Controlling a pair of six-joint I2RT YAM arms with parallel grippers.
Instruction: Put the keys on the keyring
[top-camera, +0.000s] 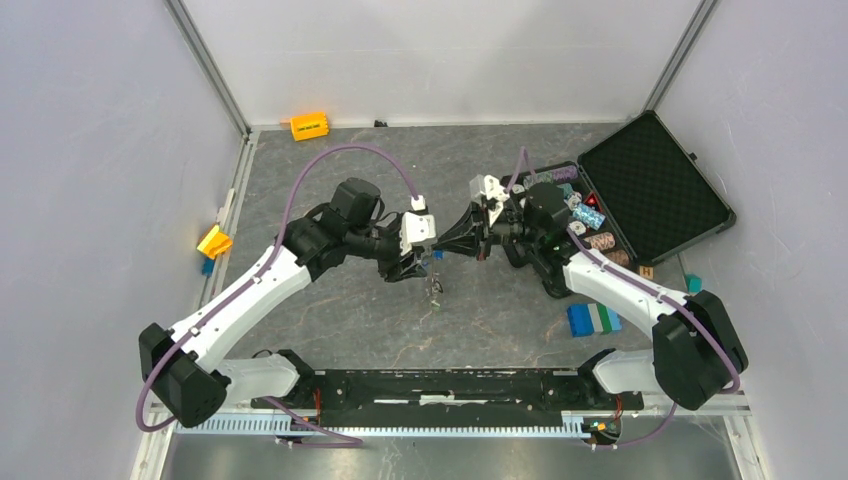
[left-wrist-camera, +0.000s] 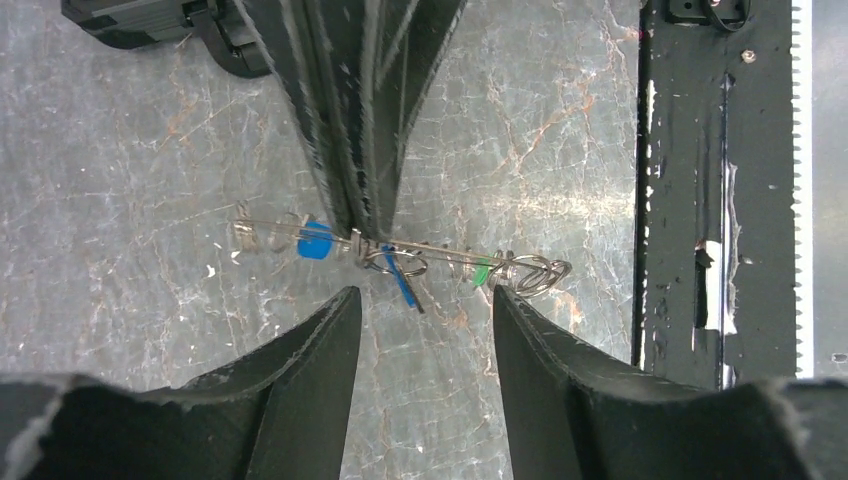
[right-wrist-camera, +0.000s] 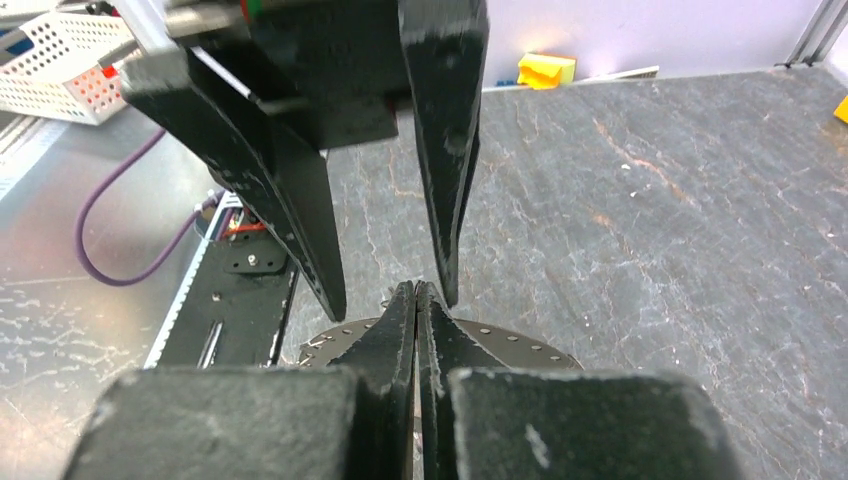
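Pinching the thin, likely slippery keyring (left-wrist-camera: 445, 257), right gripper (left-wrist-camera: 365, 228) is clamped; left gripper (left-wrist-camera: 425, 300) apart; take light keys (left-wrist-camera: 400, 266) by tags (left-wrist-camera: 315, 243).

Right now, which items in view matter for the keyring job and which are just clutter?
Job: keyring, blue-tagged key, green-tagged key, right gripper pinching the keyring, left gripper open near it.
Clutter: orange block, yellow block, open black case, striped chips, blue-green block stack.
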